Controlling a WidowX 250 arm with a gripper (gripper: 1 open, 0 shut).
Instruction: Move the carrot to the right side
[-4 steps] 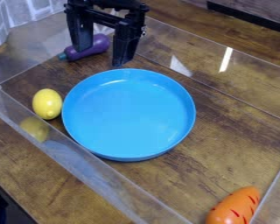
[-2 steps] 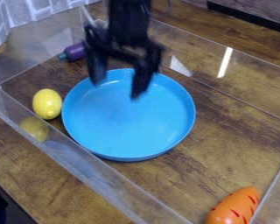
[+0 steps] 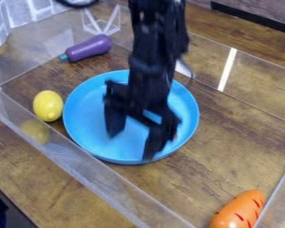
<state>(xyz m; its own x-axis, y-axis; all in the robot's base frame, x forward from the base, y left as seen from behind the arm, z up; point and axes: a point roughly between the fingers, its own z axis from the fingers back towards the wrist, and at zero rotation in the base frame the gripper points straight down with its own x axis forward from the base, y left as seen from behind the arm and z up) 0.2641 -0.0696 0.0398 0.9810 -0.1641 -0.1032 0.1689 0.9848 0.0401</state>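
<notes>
gripper: jaws spread wide, empty, hanging over the blue plate | carrot: on the wood table at the bottom edge, well apart, down-right of the gripper | carrot's long axis: slanted, green top hidden

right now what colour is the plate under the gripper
Blue, a plain solid blue plate, seen in the camera view.
</notes>
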